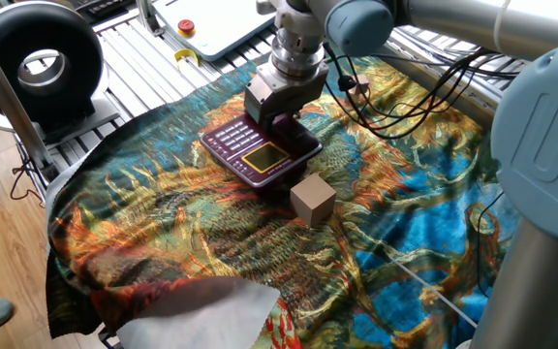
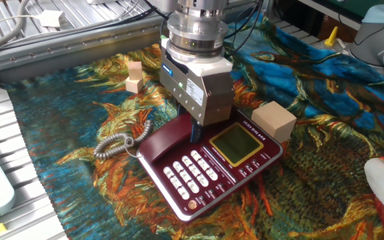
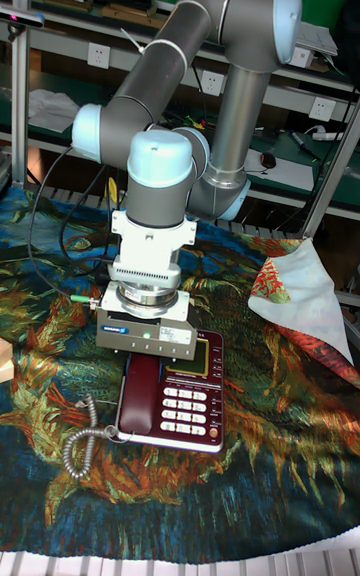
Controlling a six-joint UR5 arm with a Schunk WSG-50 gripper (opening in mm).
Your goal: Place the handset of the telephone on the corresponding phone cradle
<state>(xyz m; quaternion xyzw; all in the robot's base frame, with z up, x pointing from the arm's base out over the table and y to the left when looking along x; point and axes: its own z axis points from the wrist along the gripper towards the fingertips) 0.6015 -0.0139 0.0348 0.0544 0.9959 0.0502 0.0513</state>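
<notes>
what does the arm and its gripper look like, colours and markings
The arm has dark grey tubes with light blue joint caps and a ribbed silver wrist flange. The gripper is a boxy grey block with a white label, blue strip and green lights; black cables trail behind.

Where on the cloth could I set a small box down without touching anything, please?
Bare cloth lies in front of the telephone, towards the white fabric, and beyond the big cube on the blue part. It is crowded around the gripper, coiled cord and small cubes.
</notes>
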